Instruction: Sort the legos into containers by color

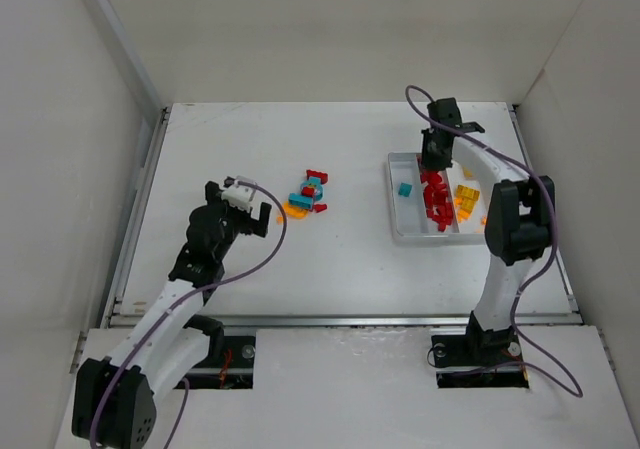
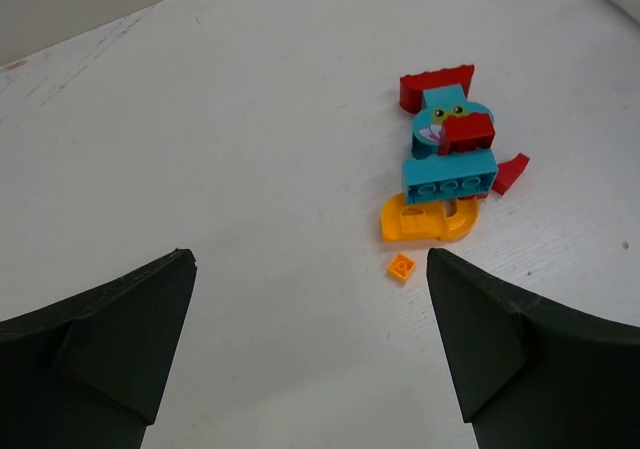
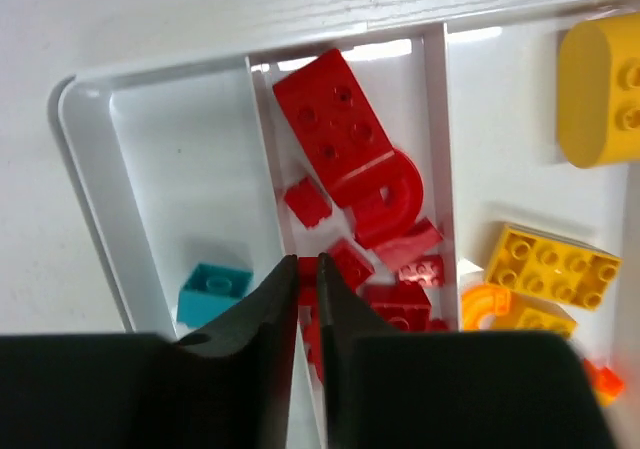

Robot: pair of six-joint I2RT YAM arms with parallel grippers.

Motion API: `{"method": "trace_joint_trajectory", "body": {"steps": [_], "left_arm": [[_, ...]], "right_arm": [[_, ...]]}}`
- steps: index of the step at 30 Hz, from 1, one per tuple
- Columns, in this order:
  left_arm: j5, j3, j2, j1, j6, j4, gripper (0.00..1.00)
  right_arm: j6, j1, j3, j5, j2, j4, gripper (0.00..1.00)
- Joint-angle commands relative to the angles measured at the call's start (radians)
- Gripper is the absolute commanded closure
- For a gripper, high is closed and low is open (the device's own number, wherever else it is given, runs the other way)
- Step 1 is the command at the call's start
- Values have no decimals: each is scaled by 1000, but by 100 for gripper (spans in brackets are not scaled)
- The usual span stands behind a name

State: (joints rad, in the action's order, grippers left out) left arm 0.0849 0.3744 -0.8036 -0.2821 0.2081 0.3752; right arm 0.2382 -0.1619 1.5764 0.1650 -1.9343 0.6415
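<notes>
1. Fingers of my right gripper (image 3: pixel 307 261): nearly closed, only a thin slit between them. Whether a scrap of red is pinched there I cannot tell.
2. Hazard, right: the tips hang over the divider (image 3: pixel 268 179) between two compartments of the tray (image 3: pixel 90 169). Anything let go here may strike that ridge and fall on the wrong side.
3. Contents about those tips: red legos (image 3: pixel 335 129) in the middle compartment, just beyond and beside them. One teal brick (image 3: pixel 213 287) lies in the compartment toward the table's centre, and the yellow pieces (image 3: pixel 548 264) in the one toward its right edge.
4. Fingers of my left gripper (image 2: pixel 310 264): spread wide, holding nothing, above bare table (image 2: pixel 250 119).
5. Hazard, left: the loose pile (image 2: pixel 450 174) lies in a touching cluster, so closing on one piece may drag its neighbours.
6. Position, left: the pile lies ahead of the tips near mid-table, with the orange square (image 2: pixel 402 266) nearest, apart from both fingers.
</notes>
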Motion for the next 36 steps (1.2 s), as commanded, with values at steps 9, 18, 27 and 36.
{"method": "trace_joint_trajectory", "body": {"steps": [9,18,27,36], "left_arm": [[121,199,-256,-6,310,-22,0],[165,236,-448,-6,306,171,0],[55,331,-482,6,206,133,0],[119,238,-208,6,226,10,0]], "right_arm": [[-59,55,114,-19,-48,35,34],[-16,33,235,-42,-69,133,33],[-8,33,112,-59,-61,113,59],[-20,42,-1,-62,-49,-15,86]]}}
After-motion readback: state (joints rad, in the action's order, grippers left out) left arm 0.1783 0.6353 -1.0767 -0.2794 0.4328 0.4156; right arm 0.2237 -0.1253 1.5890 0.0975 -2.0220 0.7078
